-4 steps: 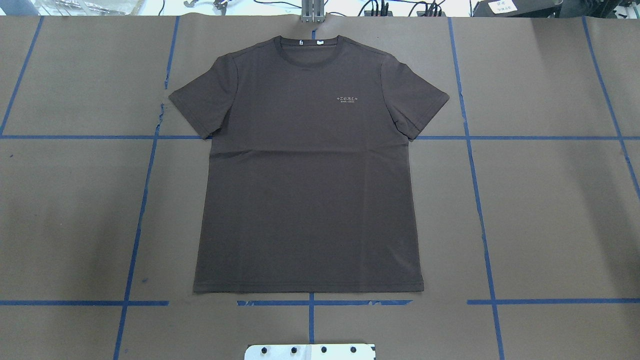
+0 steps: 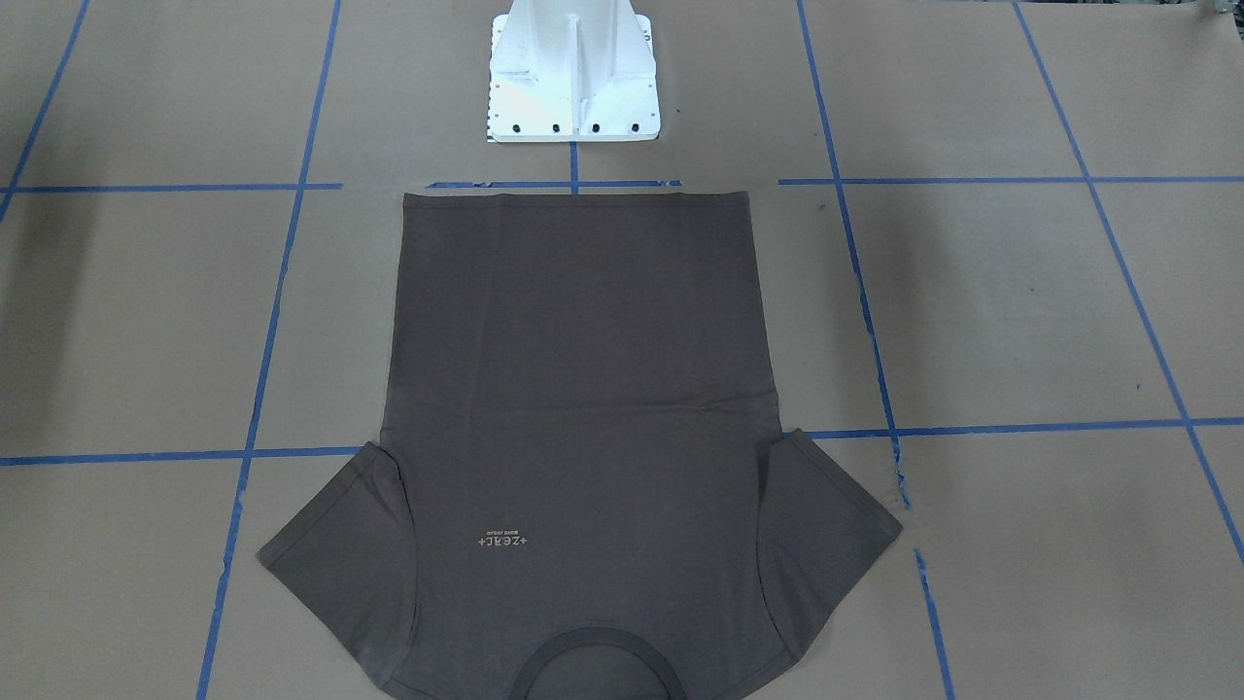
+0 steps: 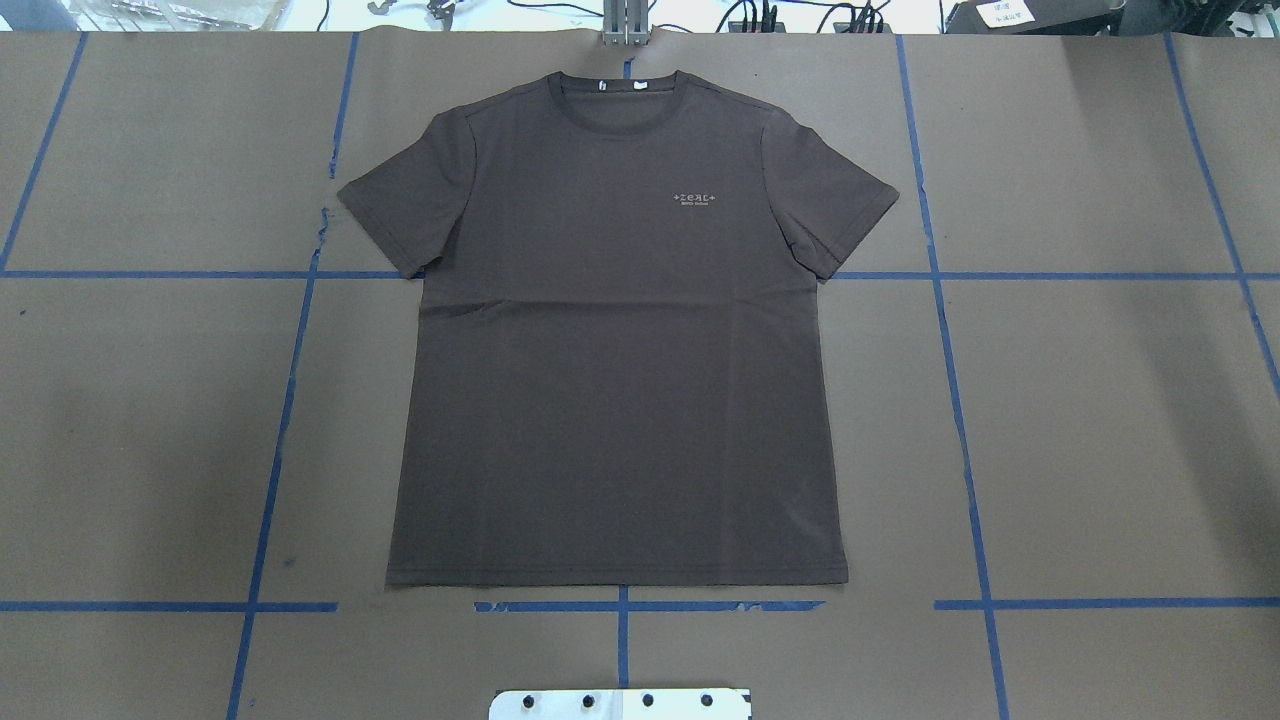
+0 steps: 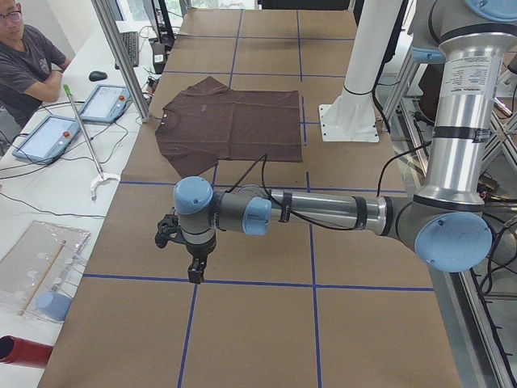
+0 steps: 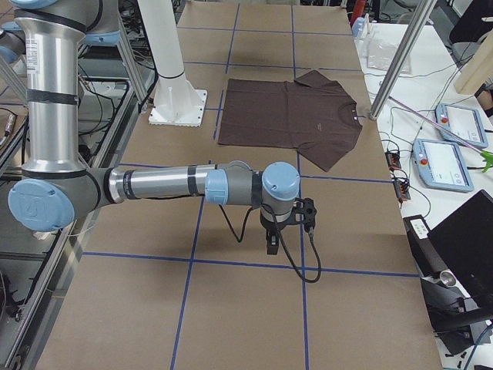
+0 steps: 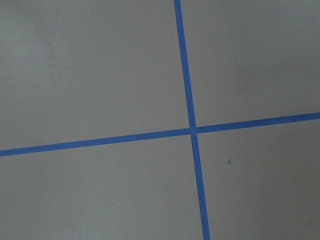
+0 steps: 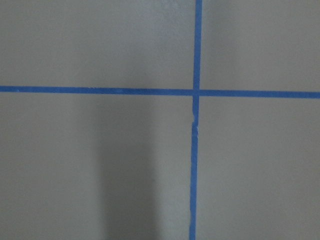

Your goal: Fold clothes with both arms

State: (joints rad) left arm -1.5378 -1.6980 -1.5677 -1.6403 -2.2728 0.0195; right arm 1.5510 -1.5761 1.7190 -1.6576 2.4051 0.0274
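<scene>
The dark brown-grey T-shirt [image 3: 620, 350] lies flat and spread out, print side up, collar away from the robot and hem near the base. The front-facing view shows the T-shirt [image 2: 583, 389] with its collar at the bottom edge. My left gripper [image 4: 194, 271] hangs over bare paper well off to the shirt's left, pointing down; I cannot tell whether it is open or shut. My right gripper [image 5: 271, 245] hangs the same way far to the shirt's right, and its state cannot be told either. Both wrist views show only brown paper and crossing blue tape [image 6: 192, 131].
The white pedestal base [image 2: 573, 78] stands just behind the shirt's hem. Blue tape lines [image 3: 960, 420] grid the brown table cover. A seated person [image 4: 24, 56], tablets [image 4: 103, 103] and a metal post [image 4: 121, 56] are along the far edge.
</scene>
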